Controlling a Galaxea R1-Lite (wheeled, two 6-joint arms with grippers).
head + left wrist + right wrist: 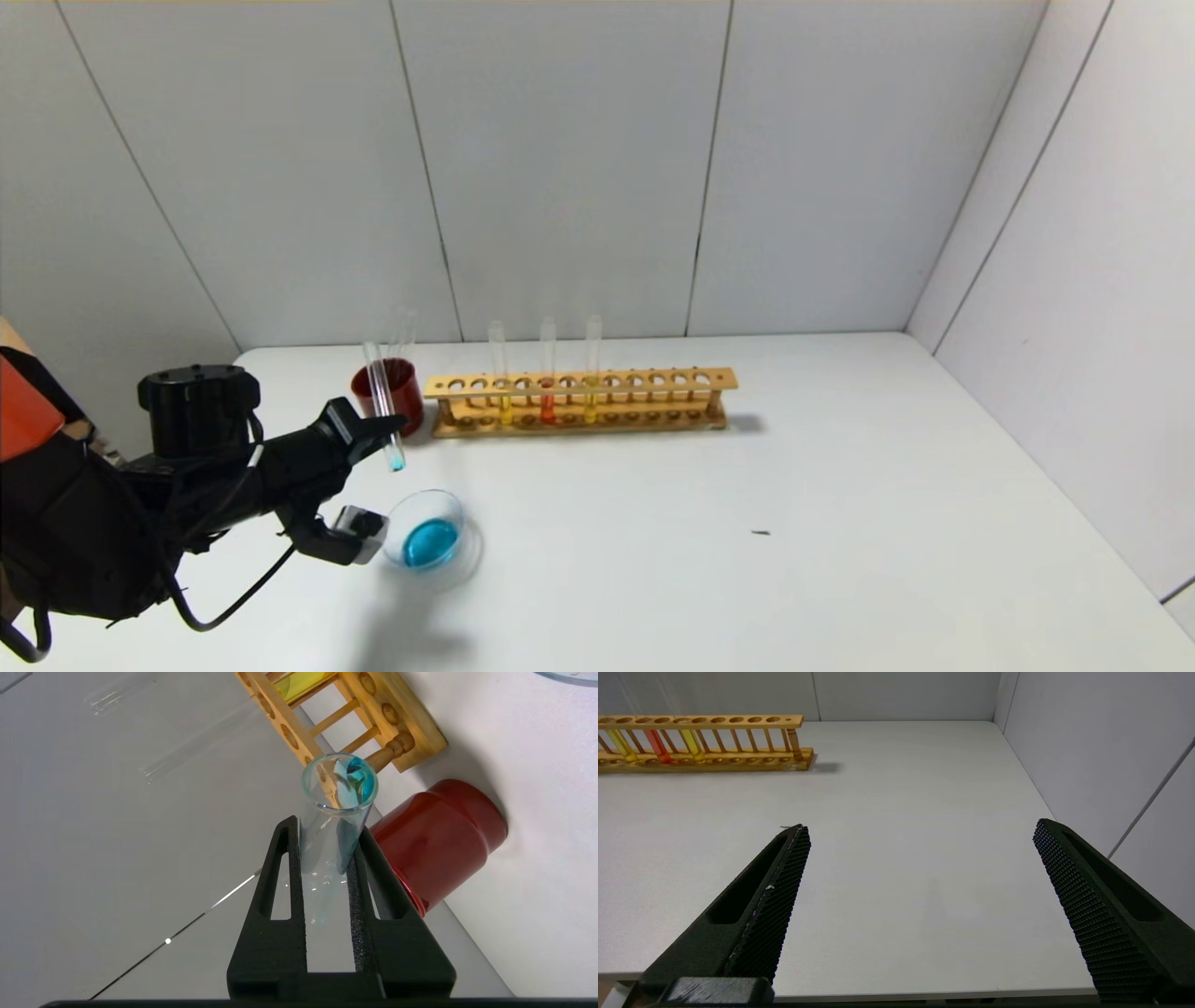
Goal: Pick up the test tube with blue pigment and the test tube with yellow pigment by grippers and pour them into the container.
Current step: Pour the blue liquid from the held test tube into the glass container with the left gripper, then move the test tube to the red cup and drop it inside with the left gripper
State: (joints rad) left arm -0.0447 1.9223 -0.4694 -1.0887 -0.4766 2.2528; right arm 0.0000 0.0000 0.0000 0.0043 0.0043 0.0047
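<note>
Left tool (373,431) clamps the test tube with blue pigment (384,404), nearly upright, above and just beside the container (428,534), which holds blue liquid. Right tool (920,868) spread wide over the surface (747,523). Test tube with yellow pigment (591,369) stands racked.

The blue tube (384,403) stands nearly upright in the air, mouth up, pinched low down by the left gripper (387,431); only a teal trace sits in its round bottom. The dish (427,535), at about 5 o'clock from it, holds a blue pool. Two yellow tubes (502,378) (592,371) stand upright at its 2 o'clock.
</note>
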